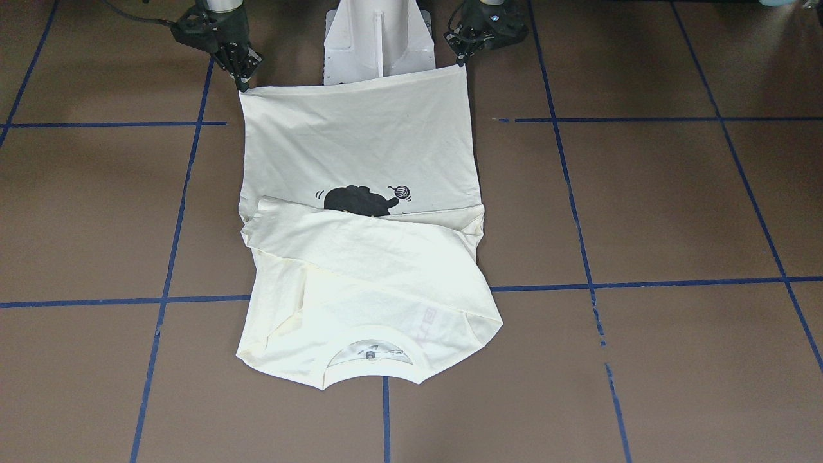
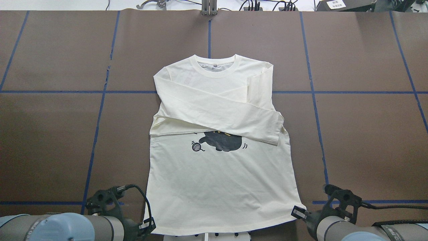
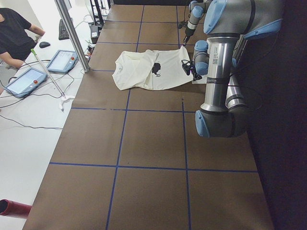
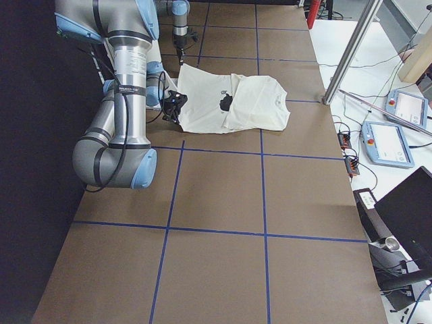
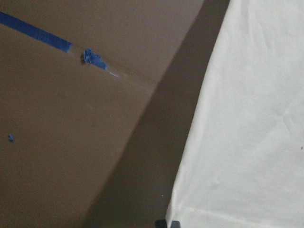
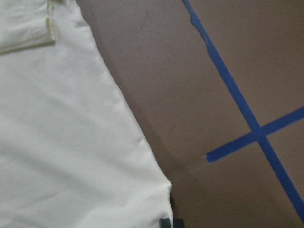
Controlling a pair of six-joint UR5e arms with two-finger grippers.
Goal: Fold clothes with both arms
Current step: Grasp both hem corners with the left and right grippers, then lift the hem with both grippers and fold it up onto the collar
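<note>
Bench surface of brown matting (image 2: 50, 140), marked into squares by blue tape lines (image 2: 97, 134), carries a pale cream long-sleeved cotton shirt (image 2: 220, 177) lying face up at its middle, with its hem end lifted off the surface. The shirt's ribbed neckline (image 2: 215, 65) is at the far end and its hem is at the near edge, by the robot's white fixed pedestal (image 1: 379, 38).

Both grey-and-silver jointed arms reach in from the near side, the left arm (image 2: 60, 227) at the near left corner of the hem and the right arm (image 2: 347, 231) at the near right corner. The left arm's black two-finger gripper (image 2: 149, 227) sits right on its corner, and its jaws look drawn together on the fabric. The right gripper (image 2: 298, 213) looks the same on the other corner. In each wrist view only a dark tip shows at the bottom edge, touching the cloth, so the grasp is a judgement rather than a clear sight. The hem runs fairly straight between the two corners.

Both long sleeves (image 2: 217, 113) are folded inward and lie crossed over the chest, partly covering the black cat graphic (image 2: 222, 141), with its small yarn ball (image 2: 196, 146) just to the left.

By my reading, the sleeve folds are done. The body is at full length, so the lengthwise fold, hem carried far toward the neckline, is not yet made, and any final halving is also left.
</note>
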